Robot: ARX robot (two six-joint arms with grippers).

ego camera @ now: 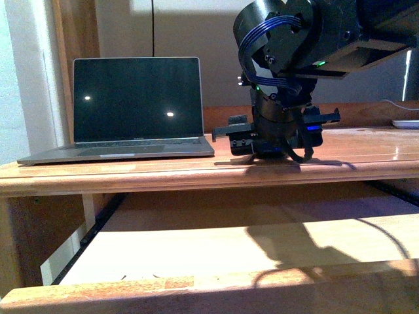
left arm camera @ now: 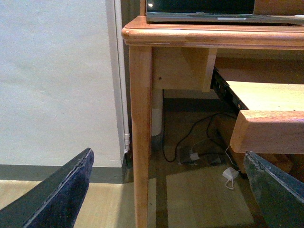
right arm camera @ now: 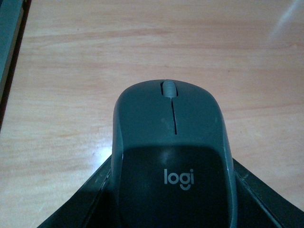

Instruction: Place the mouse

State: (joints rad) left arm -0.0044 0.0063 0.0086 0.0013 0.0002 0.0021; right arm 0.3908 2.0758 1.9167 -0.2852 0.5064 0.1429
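Note:
The mouse [right arm camera: 172, 152] is a dark grey-blue dome with a scroll wheel and a "logi" mark. It fills the right wrist view, resting low over the wooden desk top [right arm camera: 95, 61]. My right gripper [ego camera: 275, 147] is shut on the mouse, its fingers [right arm camera: 83, 204] at both of the mouse's sides. In the front view the gripper is down at the desk surface, right of the laptop [ego camera: 134, 108]; the mouse itself is hidden there behind the gripper. My left gripper [left arm camera: 171, 190] is open and empty, low beside the desk leg [left arm camera: 141, 133].
The open laptop stands on the desk at the left; its edge shows in the right wrist view [right arm camera: 8, 52]. A flat white device with a cable [ego camera: 406, 122] lies at the far right. A pulled-out wooden shelf [ego camera: 216, 252] sits under the desk top. Cables and a white adapter [left arm camera: 231, 175] lie on the floor.

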